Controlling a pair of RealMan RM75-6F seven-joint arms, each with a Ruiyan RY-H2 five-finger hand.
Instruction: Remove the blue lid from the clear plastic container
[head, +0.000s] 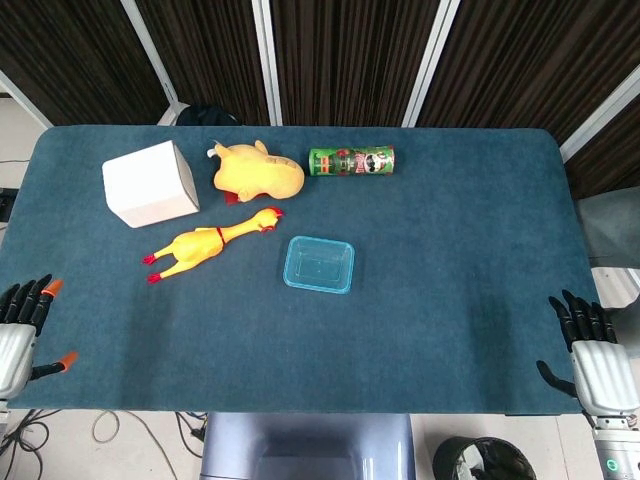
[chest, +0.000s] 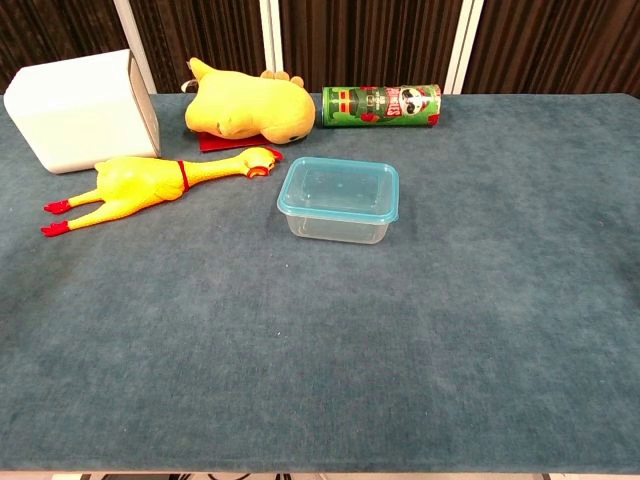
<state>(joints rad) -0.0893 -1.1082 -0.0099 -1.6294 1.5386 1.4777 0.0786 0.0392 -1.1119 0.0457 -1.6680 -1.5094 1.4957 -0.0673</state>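
The clear plastic container (head: 318, 266) (chest: 338, 222) sits near the middle of the blue table, with its blue lid (head: 319, 262) (chest: 340, 187) closed on top. My left hand (head: 20, 336) hangs off the table's near left corner, fingers spread, holding nothing. My right hand (head: 595, 360) hangs off the near right corner, fingers also apart and empty. Both hands are far from the container. The chest view shows neither hand.
A yellow rubber chicken (head: 210, 243) (chest: 150, 182) lies just left of the container. Behind it are a white box (head: 150, 183) (chest: 82, 108), a yellow plush toy (head: 257, 172) (chest: 248, 105) and a green chips can (head: 351, 160) (chest: 381, 106) on its side.
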